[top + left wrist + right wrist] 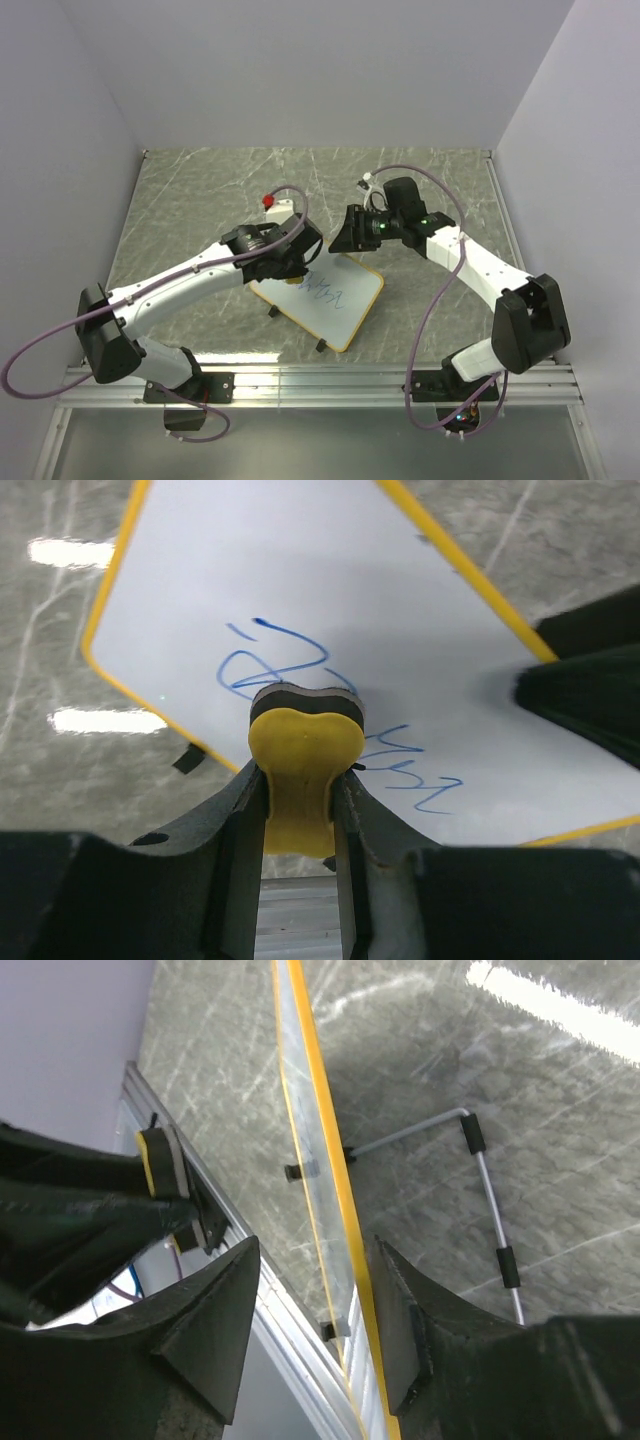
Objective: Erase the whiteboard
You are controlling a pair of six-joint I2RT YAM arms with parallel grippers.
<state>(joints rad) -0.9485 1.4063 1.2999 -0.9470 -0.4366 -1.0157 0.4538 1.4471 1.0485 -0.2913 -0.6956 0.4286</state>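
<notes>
The whiteboard (335,300) sits mid-bench (190,200), between the 2 arms, turned diagonal with 1 corner toward the arm bases. It is a white rectangle with rounded corners and a thin yellow-orange rim. 2 small black feet (273,311) show along its near-left edge. Blue scribbles (285,660) run across the middle of its face in about 2 clusters: a loopy one, then zigzag lines toward the right. The rest of the face is clean white.

The left gripper (300,780) is over the board's left part. Its fingers (235,825) pinch a yellow bone-shaped eraser (305,742) with a dark pad layer at its far end. The eraser tip is right at the scribbles; cannot tell whether it touches them.

The right gripper (318,1255) is at the middle of the board's far-right edge, fingers spread and straddling the board's edge. The rim runs close along 1 finger, with a clear gap to the other. In the right wrist view the board is seen edge-on, with a wire stand (487,1190) carrying black sleeves on the bench behind it.

A small red-topped item (268,202) sits on the left arm's wrist; too small to identify.
</notes>
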